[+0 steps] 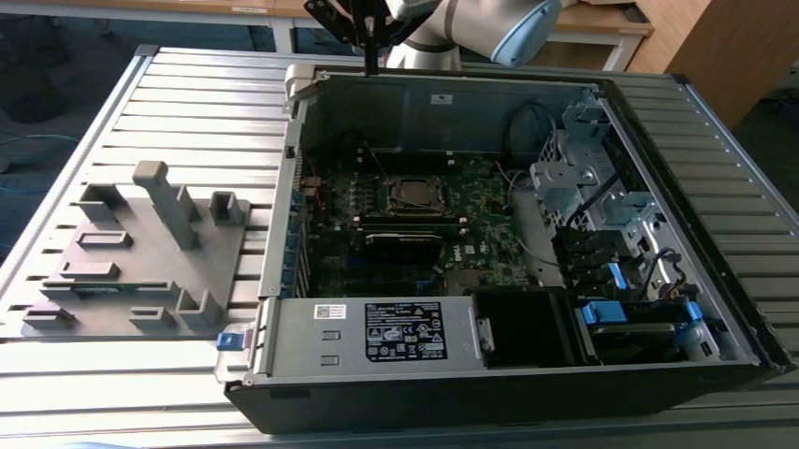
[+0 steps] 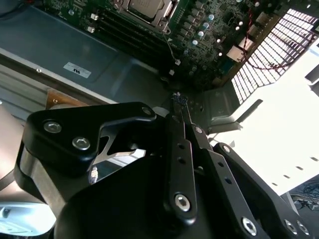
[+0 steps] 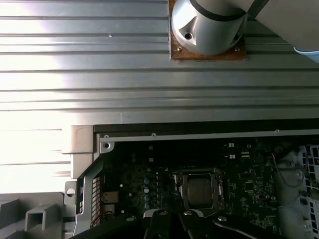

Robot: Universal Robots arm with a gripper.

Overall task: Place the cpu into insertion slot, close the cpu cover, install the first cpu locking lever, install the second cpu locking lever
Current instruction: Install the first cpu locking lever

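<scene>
Exterior view | pincer (image 1: 370, 65) together (empty) over case wall (image 1: 500, 117) | cpu (image 1: 414, 194) seated | drive cage (image 1: 568, 178) beside motherboard (image 1: 481, 220)

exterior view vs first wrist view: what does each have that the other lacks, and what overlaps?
Exterior view: the labelled power supply and the blue drive tabs along one side of the case. First wrist view: the arm's base on its brown plate. Both: the cpu sitting in the insertion slot, and the slatted table.
</scene>
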